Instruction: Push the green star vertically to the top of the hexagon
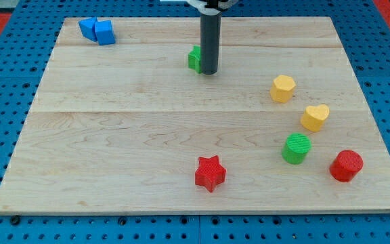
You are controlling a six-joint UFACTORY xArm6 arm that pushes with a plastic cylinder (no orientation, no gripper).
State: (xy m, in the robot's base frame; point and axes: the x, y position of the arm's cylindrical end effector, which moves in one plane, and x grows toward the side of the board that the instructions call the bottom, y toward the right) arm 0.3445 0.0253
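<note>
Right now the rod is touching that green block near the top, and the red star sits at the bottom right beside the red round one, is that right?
Not quite. In the camera view the red star sits bottom centre, apart from the red cylinder. My tip does stand against the green block.

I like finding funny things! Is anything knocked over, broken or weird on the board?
Nothing looks broken or spilled. All the blocks sit flat on the wooden board. My tip touches the green block, half hiding it, so I cannot tell its shape.

Green block (194, 58) mostly hidden behind rod, shape unclear; rod top cut by view's top edge
</note>
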